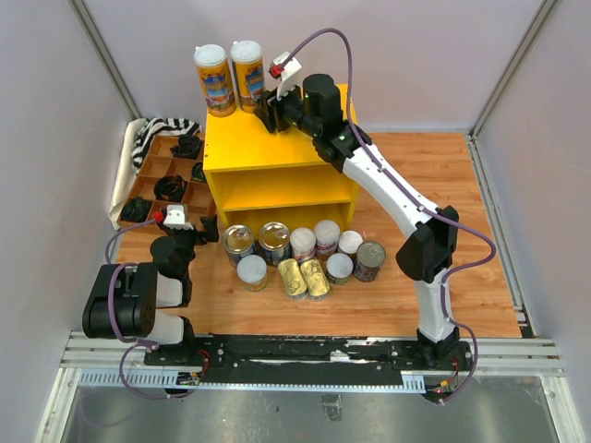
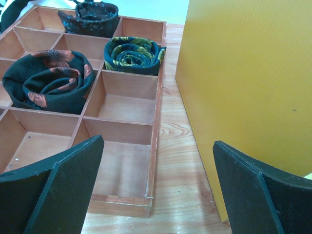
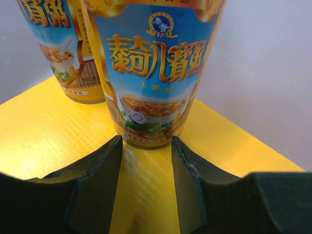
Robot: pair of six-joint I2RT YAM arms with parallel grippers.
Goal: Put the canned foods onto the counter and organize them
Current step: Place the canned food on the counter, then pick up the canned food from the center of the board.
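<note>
Retract right end effector (image 3: 146,161), fingers apart at the base of the tall can (image 3: 151,73), straight toward 6 o'clock without tipping it. Verify upright seating at counter (image 3: 48,141) top's 12 o'clock edge, twin can (image 3: 53,48) just beside. Leave left end effector (image 2: 158,144) spread.

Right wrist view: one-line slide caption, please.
Right claw open just short of a tall can, a second can behind it, both upright on the yellow counter.

Left tool (image 2: 157,144), right tool (image 3: 146,144): jaws apart.
</note>
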